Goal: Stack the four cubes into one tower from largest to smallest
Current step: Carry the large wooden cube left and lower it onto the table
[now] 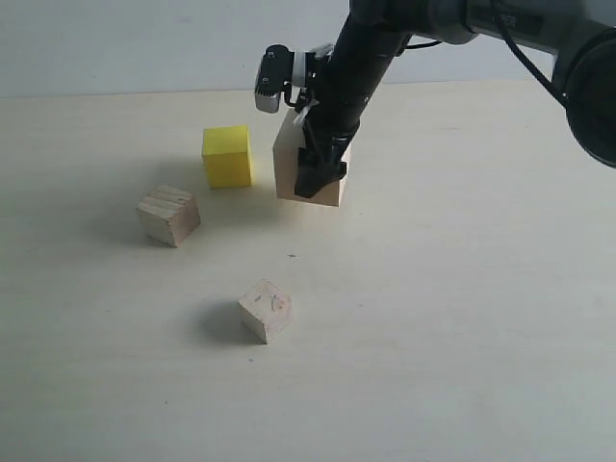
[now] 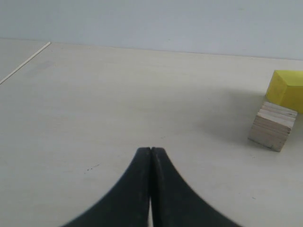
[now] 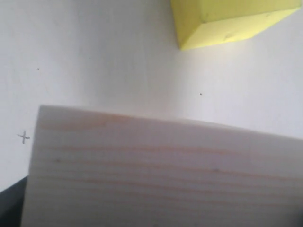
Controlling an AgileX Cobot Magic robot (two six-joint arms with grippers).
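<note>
The large pale wooden cube (image 1: 287, 171) sits toward the back of the table (image 1: 462, 318), and I have the right gripper (image 1: 310, 175) down over it. Its jaws stand wide, one black finger against the cube's near face and the other hidden behind it, so I read this as a grip on the cube. On my right wrist feed its grain fills the lower picture. I cannot tell whether the cube is off the table.

The bright yellow cube (image 1: 227, 157) stands just beside it to the left, apart from it. Further left and nearer is a smaller bare wooden cube (image 1: 168, 215). The smallest cube (image 1: 266, 310), with a knot mark, lies well apart at the front. A small pencilled cross (image 1: 292, 256) marks the table between them.

My left gripper (image 2: 151, 151) has its fingers pressed together, holding nothing.
</note>
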